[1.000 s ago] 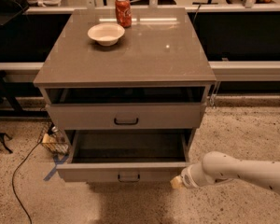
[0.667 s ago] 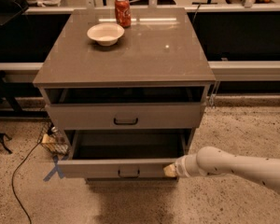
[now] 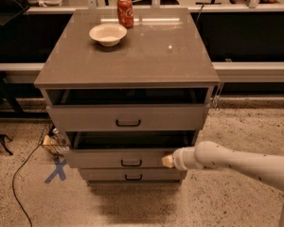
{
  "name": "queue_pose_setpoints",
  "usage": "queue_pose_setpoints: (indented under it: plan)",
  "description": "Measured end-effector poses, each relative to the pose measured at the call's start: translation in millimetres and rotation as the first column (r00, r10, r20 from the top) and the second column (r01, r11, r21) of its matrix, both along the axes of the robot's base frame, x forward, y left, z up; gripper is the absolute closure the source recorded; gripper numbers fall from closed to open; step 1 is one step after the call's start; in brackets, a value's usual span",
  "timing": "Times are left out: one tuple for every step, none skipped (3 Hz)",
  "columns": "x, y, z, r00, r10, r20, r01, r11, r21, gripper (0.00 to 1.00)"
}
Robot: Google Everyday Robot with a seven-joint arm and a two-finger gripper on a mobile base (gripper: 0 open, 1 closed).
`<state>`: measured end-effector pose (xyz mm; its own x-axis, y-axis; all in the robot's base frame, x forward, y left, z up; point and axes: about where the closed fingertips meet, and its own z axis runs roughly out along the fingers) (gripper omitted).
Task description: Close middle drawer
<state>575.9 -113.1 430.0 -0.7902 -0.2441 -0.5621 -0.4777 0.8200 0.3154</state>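
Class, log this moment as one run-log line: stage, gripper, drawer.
stage: closing, not finished | gripper: at right end of middle drawer front | middle drawer: slightly open

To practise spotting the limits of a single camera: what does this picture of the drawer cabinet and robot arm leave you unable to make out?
- Inside of the middle drawer: camera view, hidden by the top drawer overhanging it and by shadow.
- The gripper, at the right end of the middle drawer's front: its contact with the panel is too small to tell.
- The arm: cut off by the right edge.
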Motion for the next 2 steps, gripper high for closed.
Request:
queue_pose_setpoints:
  plan:
    - [35.8, 16.0, 9.1, 0.9984, -0.003, 0.056, 0.002, 1.000, 0.027, 1.00]
    - [35.3, 16.0, 9.1, 0.9984, -0.003, 0.056, 0.002, 1.000, 0.027, 1.00]
